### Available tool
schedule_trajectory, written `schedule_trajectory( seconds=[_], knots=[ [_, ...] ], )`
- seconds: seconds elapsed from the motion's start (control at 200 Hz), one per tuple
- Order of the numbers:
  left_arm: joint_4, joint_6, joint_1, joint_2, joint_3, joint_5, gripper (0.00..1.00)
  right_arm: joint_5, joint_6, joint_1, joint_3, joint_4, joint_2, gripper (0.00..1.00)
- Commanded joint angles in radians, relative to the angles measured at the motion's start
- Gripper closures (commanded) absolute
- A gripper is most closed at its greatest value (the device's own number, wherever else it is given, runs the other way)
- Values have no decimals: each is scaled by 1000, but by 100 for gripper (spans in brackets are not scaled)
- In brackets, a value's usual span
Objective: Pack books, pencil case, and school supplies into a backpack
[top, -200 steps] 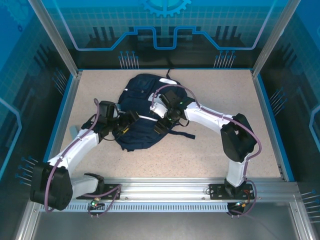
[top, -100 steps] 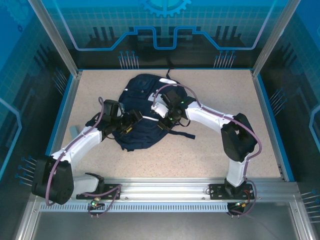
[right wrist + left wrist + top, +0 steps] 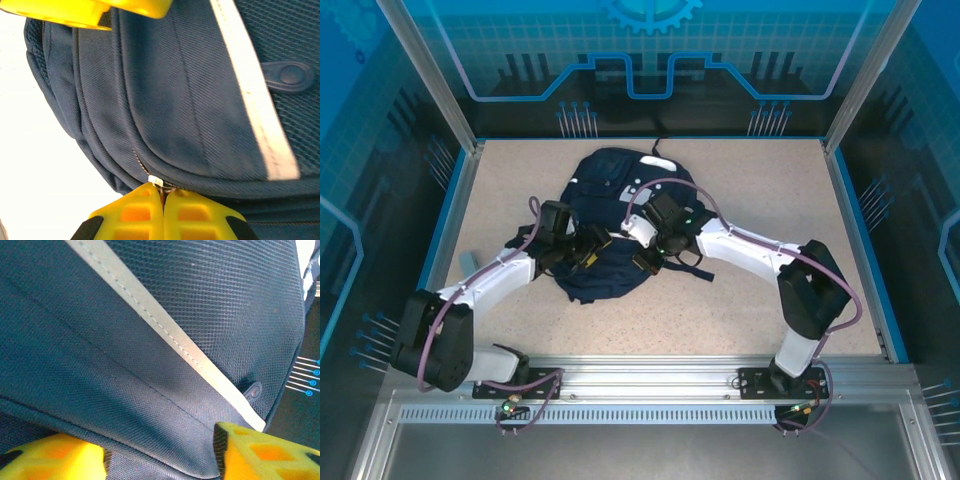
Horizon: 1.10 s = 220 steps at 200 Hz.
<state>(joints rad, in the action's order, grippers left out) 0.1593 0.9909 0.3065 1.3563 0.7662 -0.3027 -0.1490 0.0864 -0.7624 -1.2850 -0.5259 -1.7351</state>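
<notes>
Over the last second my right pincer (image 3: 648, 258) had snapped closed. The right wrist camera showed its two yellow fingers pressed together on the small pale zipper pull (image 3: 156, 180) at the edge of the backpack (image 3: 605, 215). In the same second the left arm had swung inward, toward 2 o'clock, so that the left pincer (image 3: 588, 250) had come further onto the pack, and its gap had been narrowing. I judged this to be the set-up for a zip run, with one side holding the pull and the other bracing the fabric. Which way the zip was meant to travel I could not tell.

From the overhead camera, the navy backpack lay flat a little toward 12 o'clock of the middle of the worktop (image 3: 750, 300). The left pincer was at the pack's 7 o'clock and the right one at its 4 o'clock, but the arms hid both grips.

The wrist cameras filled that in. The right wrist view gave the pull, the curved zip seam, a white reflective stripe (image 3: 250, 100), and another yellow finger (image 3: 95, 9) at 11 o'clock. The left wrist view gave the left pincer (image 3: 160, 456) with its fingers apart and a fold of mesh fabric lying across the gap. Whether that fold was pinched or merely under the fingers, I could not tell.
</notes>
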Motion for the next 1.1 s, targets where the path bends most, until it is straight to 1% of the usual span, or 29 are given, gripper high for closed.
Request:
schedule_trajectory(
  seconds=[0.0,0.125,0.185,0.25,0.3,0.39,0.475,0.505,0.525,0.59,0.695,0.795,0.92,1.0,1.096],
  knots=[
    [-163,28,40,23,40,-39,48,-69,-61,-79,27,23,31,95],
    [-188,45,68,44,45,-38,49,-62,-133,-122,48,94,35,92],
    [-212,58,79,57,45,-45,49,-59,-196,-138,61,153,32,92],
    [-255,84,90,73,39,-60,49,-38,-292,-153,71,218,25,88],
    [-286,102,97,83,33,-69,49,-32,-352,-162,77,254,23,88],
    [-326,122,105,94,20,-65,49,42,-448,-179,85,287,36,83],
    [-355,132,106,102,6,-62,48,98,-523,-187,81,271,62,78],
    [-358,133,106,104,3,-58,47,116,-556,-186,87,264,75,75],
    [-358,132,105,104,2,-55,45,126,-573,-187,94,264,88,71],
    [-346,115,105,97,1,-47,42,172,-630,-187,127,256,137,55],
    [-283,68,105,79,9,-34,33,223,-704,-185,182,232,225,40],
    [-217,26,105,47,6,-20,27,262,-762,-181,217,179,301,31],
    [-119,-38,105,-3,-4,12,25,289,-823,-152,261,136,384,22],
    [-59,-83,107,-45,-14,31,24,288,-868,-106,288,116,425,18],
    [23,-124,118,-109,-26,71,24,230,-921,-26,321,129,455,17]
  ],
)
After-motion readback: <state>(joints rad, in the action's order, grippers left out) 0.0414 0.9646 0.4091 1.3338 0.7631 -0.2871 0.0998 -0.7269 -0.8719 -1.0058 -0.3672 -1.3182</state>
